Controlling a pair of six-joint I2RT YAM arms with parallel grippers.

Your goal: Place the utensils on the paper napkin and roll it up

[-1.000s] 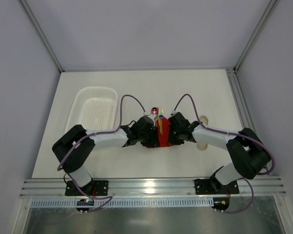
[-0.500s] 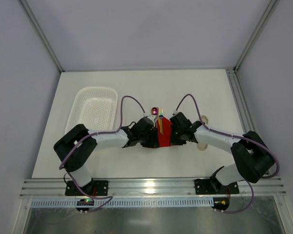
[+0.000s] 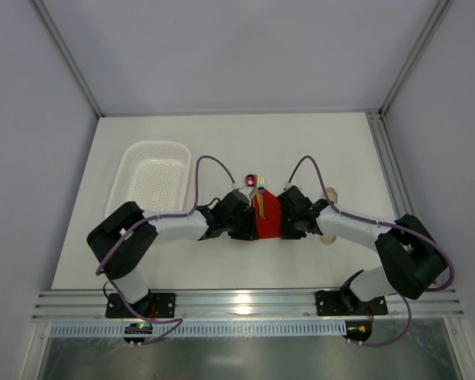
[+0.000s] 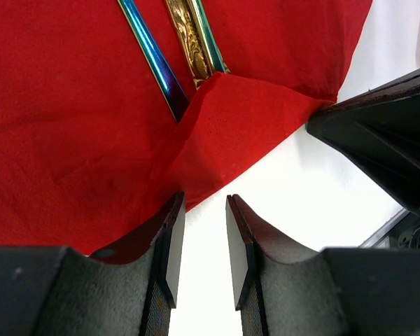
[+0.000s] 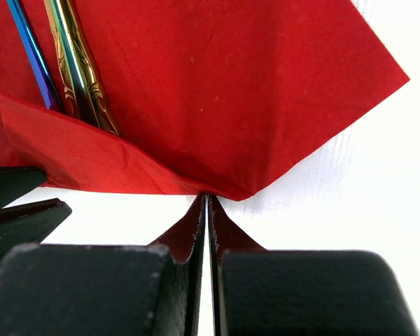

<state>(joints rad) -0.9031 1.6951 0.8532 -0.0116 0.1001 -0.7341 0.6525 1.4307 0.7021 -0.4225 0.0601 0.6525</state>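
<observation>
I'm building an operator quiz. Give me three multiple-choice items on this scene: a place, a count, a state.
1. The white basket lies: A) on the left arm's side of the paper napkin; B) on its right-arm side; C) on top of it.
2. The utensils on the napkin number: A) one; B) two; C) three or more.
3. The right gripper is: A) wide open; B) shut; C) holding the basket.
Key: 1 A, the top view shows it far left; 2 C, at least three handles cross the red sheet; 3 B, its fingers meet with no gap.
</observation>
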